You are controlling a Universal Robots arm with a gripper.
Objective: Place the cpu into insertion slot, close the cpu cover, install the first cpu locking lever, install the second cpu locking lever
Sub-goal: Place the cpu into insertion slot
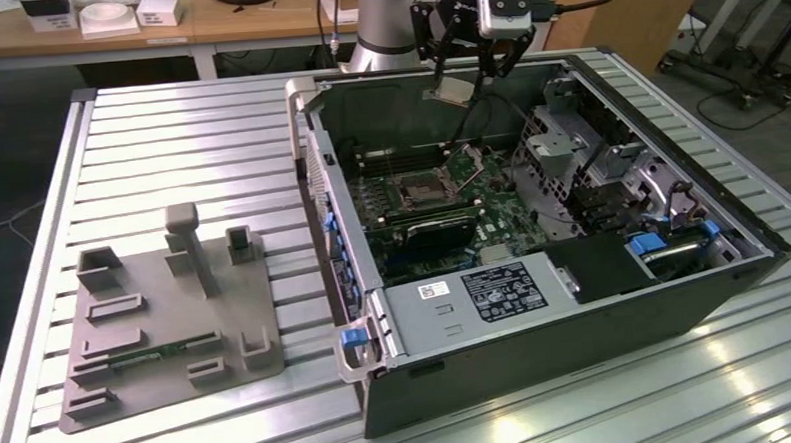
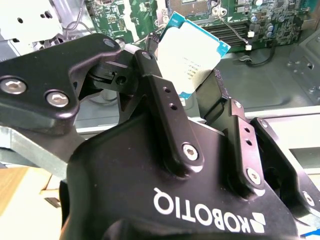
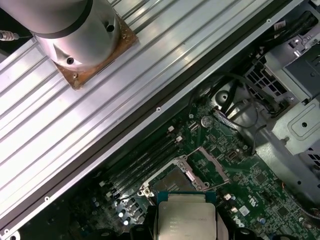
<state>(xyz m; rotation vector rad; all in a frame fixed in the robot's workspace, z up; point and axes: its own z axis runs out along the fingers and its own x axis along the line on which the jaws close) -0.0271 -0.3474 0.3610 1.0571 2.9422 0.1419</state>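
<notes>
Above the insertion slot (image 1: 412, 193), off toward the rear wall of the open computer case (image 1: 560, 319), the gripper (image 1: 460, 82) hangs with its fingers pinching the cpu (image 1: 450, 92) by two opposite edges. The second wrist view shows the chip tilted, its pale metal top facing the camera. Beside the insertion slot, the cpu cover (image 3: 214, 164) stands swung up, leaving the socket's dark centre bare.

Arm (image 1: 380, 27): grey cylindrical segments. Base (image 3: 65, 25): silvery cylinder, dark bolt holes in flange. Gripper (image 2: 185, 67): matte black body, white lettering. Fingers (image 2: 170, 107): black linkage bars, silver hex screws at pivots. Wrist: white camera housing (image 1: 510, 6), black cable (image 1: 586, 6).
</notes>
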